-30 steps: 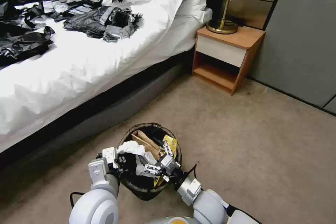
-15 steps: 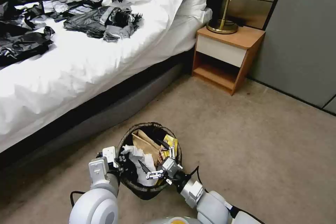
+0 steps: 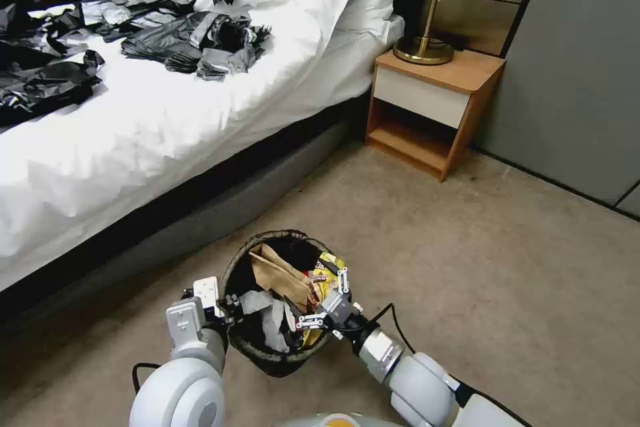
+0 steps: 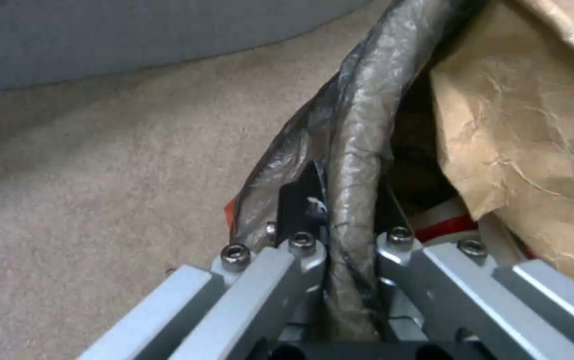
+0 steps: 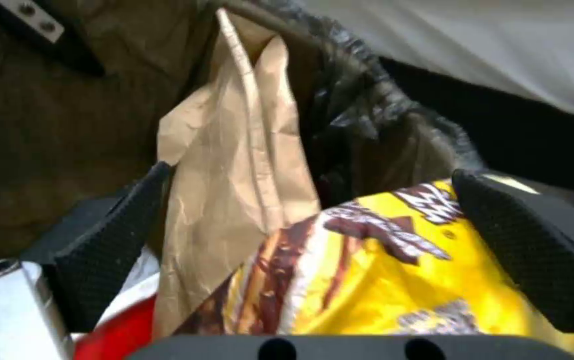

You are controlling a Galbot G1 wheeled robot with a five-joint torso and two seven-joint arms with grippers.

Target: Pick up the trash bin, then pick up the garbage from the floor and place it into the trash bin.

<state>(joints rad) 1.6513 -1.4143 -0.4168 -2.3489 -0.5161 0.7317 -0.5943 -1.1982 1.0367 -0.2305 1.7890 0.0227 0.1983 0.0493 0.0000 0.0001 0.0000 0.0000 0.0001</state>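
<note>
Trash bin (image 3: pixel 267 353): on the carpet beside the bed, its bag-lined rim pinched by our left gripper (image 4: pixel 344 240); brown paper bag (image 3: pixel 280 273) and yellow wrapper (image 3: pixel 323 287) inside. Right gripper (image 3: pixel 327 297): above the bin's right side, claw wide and empty. We judge the drop done; we lift straight clear, bin level.

We see a dark brown-black liner on the trash bin (image 3: pixel 280 353), a tan crumpled paper bag (image 3: pixel 280 275) and a yellow-and-brown snack wrapper (image 5: pixel 394 280) inside it.
</note>
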